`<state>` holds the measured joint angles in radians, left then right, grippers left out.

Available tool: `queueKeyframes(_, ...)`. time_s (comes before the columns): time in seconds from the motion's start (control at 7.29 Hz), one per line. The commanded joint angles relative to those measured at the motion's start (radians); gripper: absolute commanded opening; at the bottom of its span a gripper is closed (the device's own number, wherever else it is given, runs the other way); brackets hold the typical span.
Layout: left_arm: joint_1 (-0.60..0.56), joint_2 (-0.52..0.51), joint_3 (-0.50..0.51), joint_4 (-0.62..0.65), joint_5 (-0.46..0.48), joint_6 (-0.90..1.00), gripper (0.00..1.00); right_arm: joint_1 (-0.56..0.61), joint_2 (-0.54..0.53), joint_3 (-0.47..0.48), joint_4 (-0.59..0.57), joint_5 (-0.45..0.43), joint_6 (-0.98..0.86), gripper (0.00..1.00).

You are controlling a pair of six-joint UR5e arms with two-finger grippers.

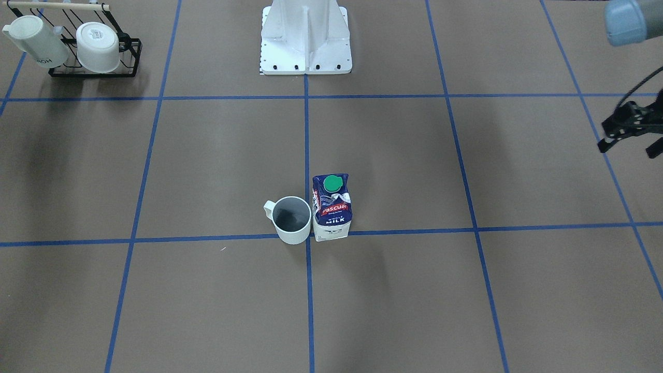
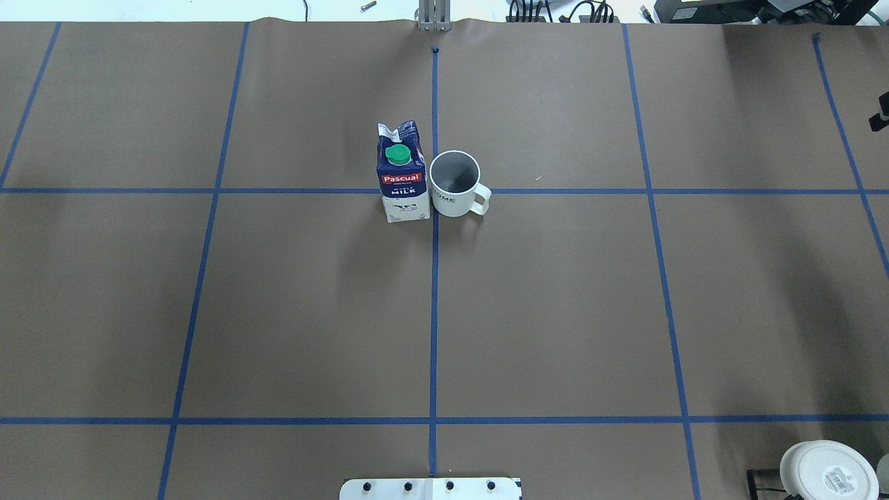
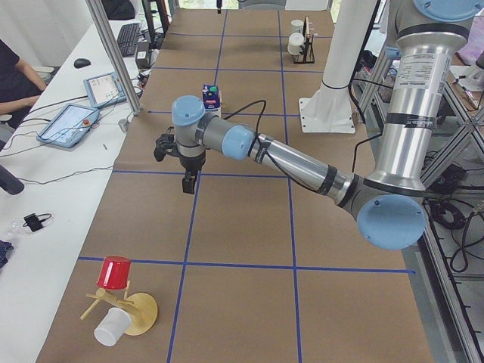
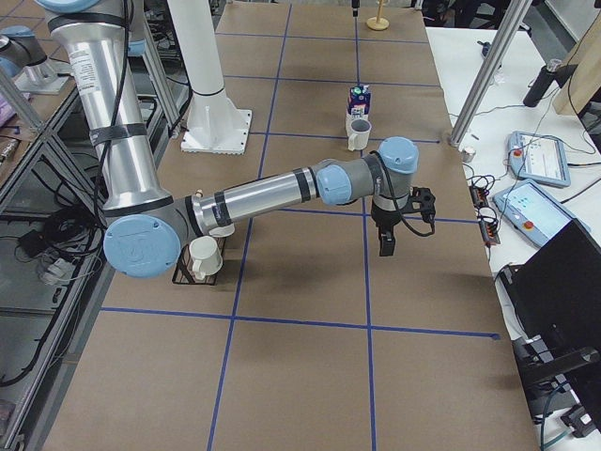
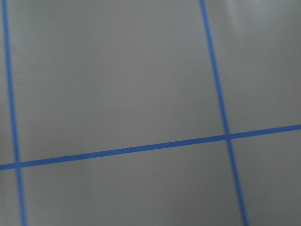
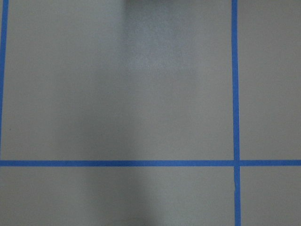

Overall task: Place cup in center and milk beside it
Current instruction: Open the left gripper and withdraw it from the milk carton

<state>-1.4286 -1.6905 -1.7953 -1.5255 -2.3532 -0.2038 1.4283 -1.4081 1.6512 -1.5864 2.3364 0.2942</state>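
Observation:
The cup [image 1: 291, 219], a white mug with a dark grey inside, stands upright at the crossing of the blue tape lines in the middle of the table. It also shows in the overhead view [image 2: 455, 183], with its handle toward the robot's right. The milk [image 1: 331, 207], a blue and white carton with a green cap, stands upright close against the cup on the robot's left [image 2: 401, 173]. My left gripper [image 1: 627, 150] hangs open and empty, far off at the table's left end. My right gripper [image 4: 406, 224] is far off at the right end; I cannot tell whether it is open.
A black wire rack [image 1: 129, 57] with two white mugs stands near the robot's right side. The white robot base [image 1: 305, 41] is behind the middle. A wooden stand with a red cup [image 3: 115, 272] sits at the left end. Both wrist views show only brown paper and blue tape.

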Motion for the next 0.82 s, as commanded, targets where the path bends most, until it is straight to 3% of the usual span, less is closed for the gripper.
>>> queueKeyframes(0.0, -0.079, 0.035, 0.181, -0.016, -0.006, 0.109, 0.99, 0.056, -0.083, -0.017, 0.000, 0.087, -0.007, 1.00)
queueKeyframes(0.27, -0.079, 0.040, 0.217, -0.068, -0.003, 0.107, 0.99, 0.089, -0.121, -0.018, -0.009, 0.090, -0.047, 1.00)
queueKeyframes(0.69, -0.081, 0.040, 0.246, -0.065, 0.011, 0.101, 0.99, 0.118, -0.114, -0.096, -0.006, 0.123, -0.047, 1.00)
